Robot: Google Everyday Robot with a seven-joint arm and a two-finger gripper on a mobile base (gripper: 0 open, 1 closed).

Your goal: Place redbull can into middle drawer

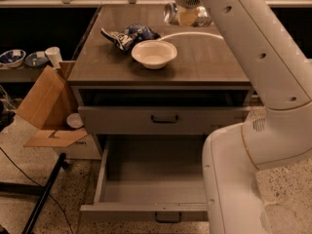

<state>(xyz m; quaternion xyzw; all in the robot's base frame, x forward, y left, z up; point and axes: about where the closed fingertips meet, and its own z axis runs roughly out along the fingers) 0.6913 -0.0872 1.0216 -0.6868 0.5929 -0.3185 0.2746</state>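
Observation:
The redbull can [171, 12] shows its shiny silver end to the left, tilted on its side above the far part of the tabletop. My gripper [184, 14] comes in from the top on the white arm and is shut on it. The middle drawer [156, 191] is pulled open at the bottom front, wide and deep, with a bare grey floor and a small dark handle [168, 219]. The gripper and can are well behind and above the drawer.
A white bowl [154, 53] and a blue and white snack bag [127, 35] sit on the wooden tabletop [112, 62]. A shallower shut drawer front [122, 119] is above the open drawer. My arm's white base [234, 179] stands at the right. A cardboard box [44, 106] is at the left.

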